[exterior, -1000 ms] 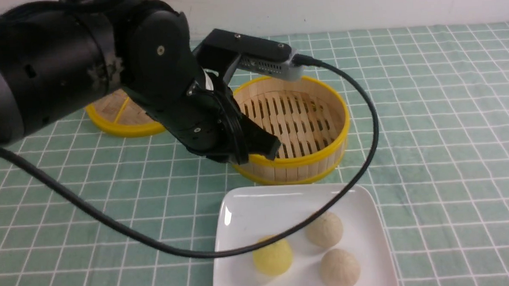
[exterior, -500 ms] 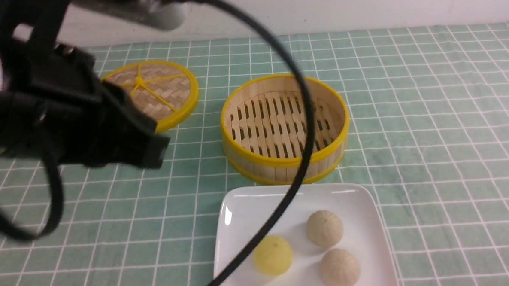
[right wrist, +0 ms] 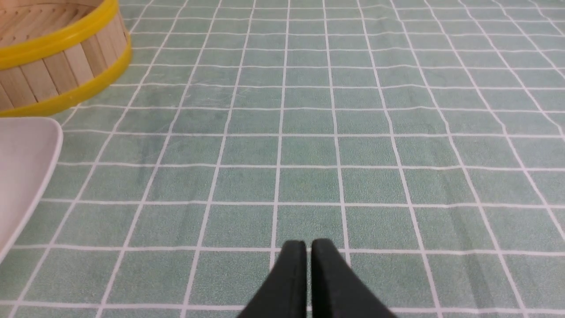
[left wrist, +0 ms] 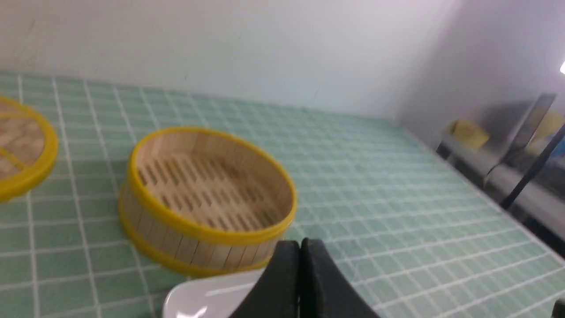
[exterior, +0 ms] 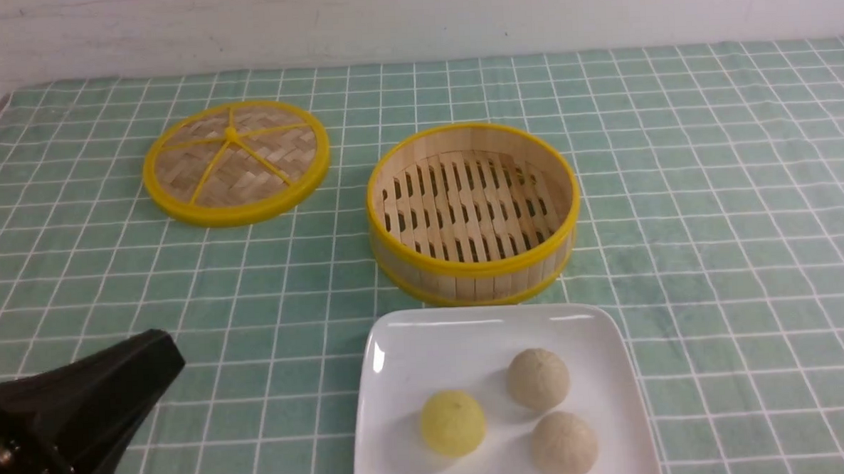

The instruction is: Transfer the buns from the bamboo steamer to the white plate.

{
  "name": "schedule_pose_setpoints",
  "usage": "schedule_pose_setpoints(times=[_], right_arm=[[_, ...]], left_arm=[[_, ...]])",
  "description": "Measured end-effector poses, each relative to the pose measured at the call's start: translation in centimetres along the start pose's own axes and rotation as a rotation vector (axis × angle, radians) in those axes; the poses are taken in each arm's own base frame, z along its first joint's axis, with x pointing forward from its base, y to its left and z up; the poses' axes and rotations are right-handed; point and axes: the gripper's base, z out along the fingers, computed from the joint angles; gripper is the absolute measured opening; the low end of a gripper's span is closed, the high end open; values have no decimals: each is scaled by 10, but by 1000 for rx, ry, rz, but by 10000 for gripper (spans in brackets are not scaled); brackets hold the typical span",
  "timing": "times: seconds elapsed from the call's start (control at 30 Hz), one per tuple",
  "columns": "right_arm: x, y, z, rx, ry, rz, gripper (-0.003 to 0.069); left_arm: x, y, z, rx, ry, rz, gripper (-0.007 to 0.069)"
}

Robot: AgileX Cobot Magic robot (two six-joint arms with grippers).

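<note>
The white plate lies at the near middle of the table and carries the yellow bun, the cream bun and a tanner third ball. Behind it stands the bamboo steamer, with only its slatted floor showing inside. My left gripper is shut with nothing in it, high at the near left, well apart from the plate; its wrist view shows the steamer and a plate corner. My right gripper is shut and empty over bare cloth, right of the plate.
The flat woven lid lies at the back left. A green checked cloth covers the table, with a white wall behind. The table's right edge and some clutter beyond it show in the left wrist view.
My left arm has pulled back from over the steamer to the near left corner, taking its cable out of view. Buns, plate, steamer and lid have stayed put.
</note>
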Motion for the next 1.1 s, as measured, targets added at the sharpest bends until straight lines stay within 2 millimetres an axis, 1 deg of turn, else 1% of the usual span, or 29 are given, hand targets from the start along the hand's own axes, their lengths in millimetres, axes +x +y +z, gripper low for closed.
schedule_pose_setpoints(times=[0.1,0.27,0.37,0.5,0.53,0.63,0.8,0.87,1.1], right_arm=[[0,0,0,0,0,0,48],[0,0,0,0,0,0,55],[0,0,0,0,0,0,59],[0,0,0,0,0,0,64],[0,0,0,0,0,0,66],[0,0,0,0,0,0,71],[0,0,0,0,0,0,77],[0,0,0,0,0,0,80],[0,0,0,0,0,0,90]], left_arm=[[12,4,-3,16,-28,-4,29],[34,13,-2,-9,37,-5,33],[47,19,-3,-52,127,-6,38],[58,24,-5,-106,238,-7,42],[64,27,-7,-137,301,-7,44],[70,30,-10,-178,378,9,44],[71,35,-12,-232,397,34,50],[70,40,-13,-284,392,62,51],[63,62,-31,-603,281,112,55]])
